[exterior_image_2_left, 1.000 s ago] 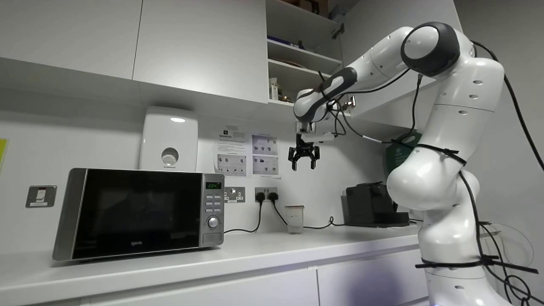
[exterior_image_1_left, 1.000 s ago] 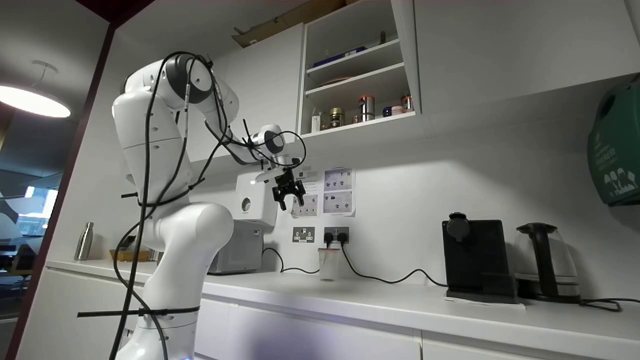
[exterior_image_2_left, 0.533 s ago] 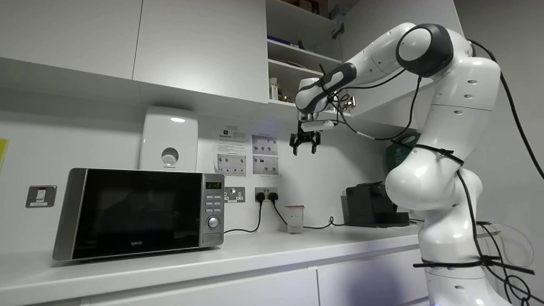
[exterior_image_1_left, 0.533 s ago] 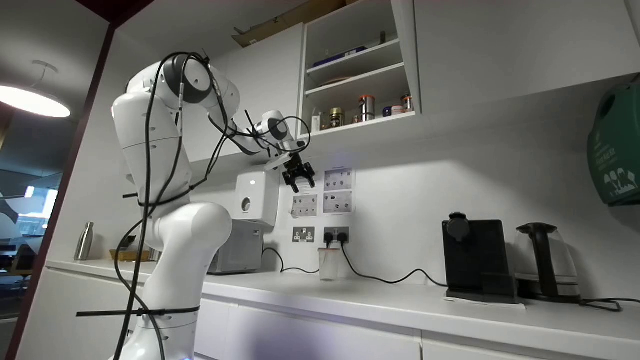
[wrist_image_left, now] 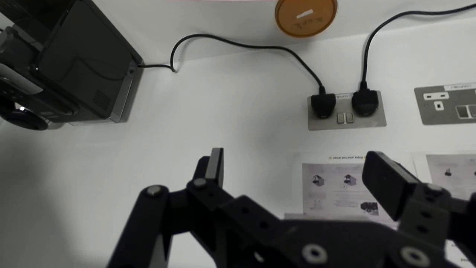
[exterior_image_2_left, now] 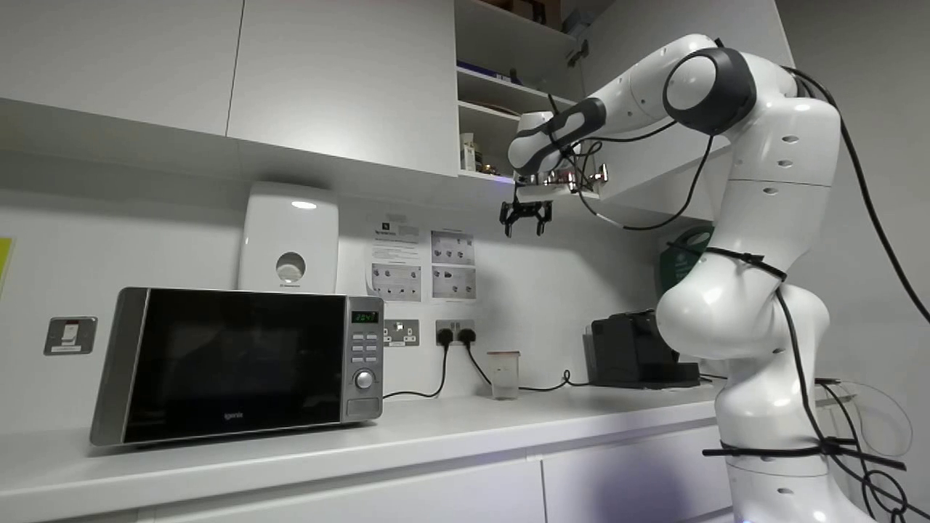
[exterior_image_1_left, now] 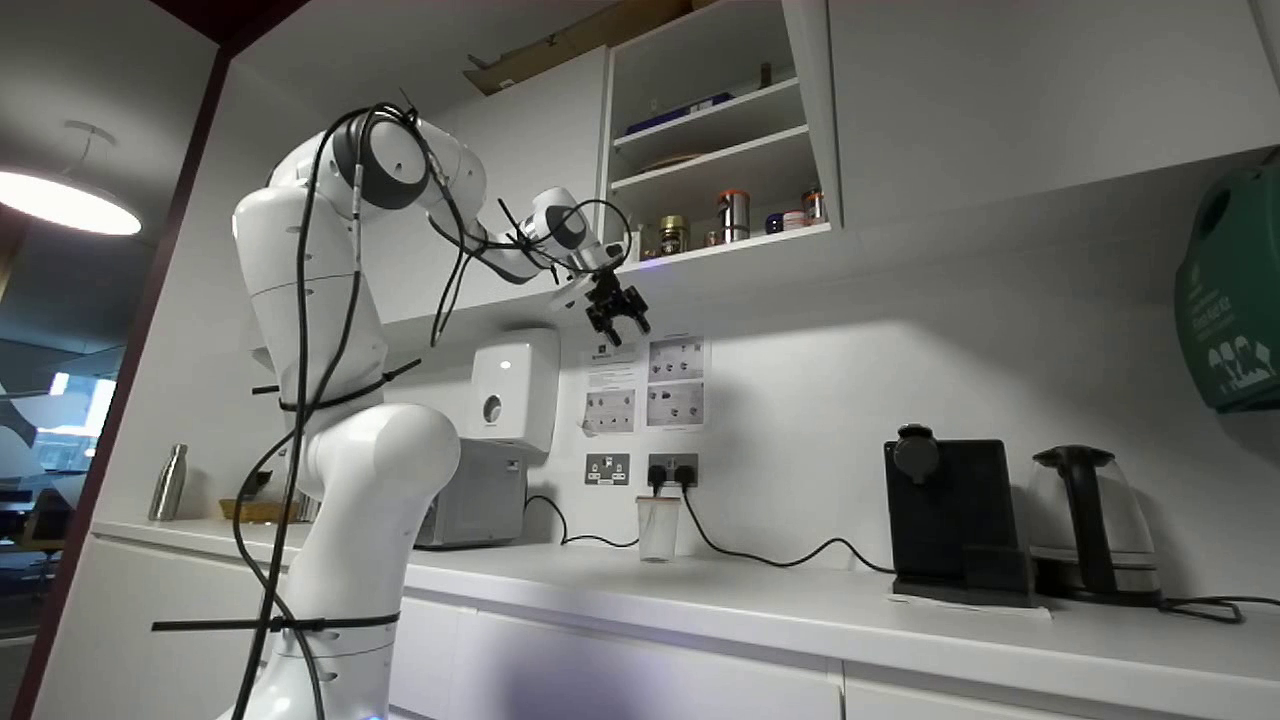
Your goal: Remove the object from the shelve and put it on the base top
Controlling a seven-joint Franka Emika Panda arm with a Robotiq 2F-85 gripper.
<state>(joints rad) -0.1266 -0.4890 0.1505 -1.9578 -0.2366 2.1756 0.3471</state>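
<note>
Both jaws of the pincer (exterior_image_2_left: pixel 524 229) stand wide apart, pointing down, lower than the shelf (exterior_image_1_left: pixel 712 158), white, open-fronted and split into levels, high on the pale wall (exterior_image_1_left: pixel 800 400). On its lowest level stand a dark, gold-lidded jar (exterior_image_1_left: pixel 673 238) and a tall metallic tin (exterior_image_1_left: pixel 733 214). Beneath runs the long, thick-edged white counter (exterior_image_1_left: pixel 740 592), bearing a microwave (exterior_image_2_left: pixel 240 363), a lidded clear tub (exterior_image_1_left: pixel 658 530), a black machine (exterior_image_1_left: pixel 950 510) and a kettle (exterior_image_1_left: pixel 1090 520).

The gripper (exterior_image_2_left: pixel 524 231) is black, the countertop (exterior_image_1_left: pixel 720 592) white.
</note>
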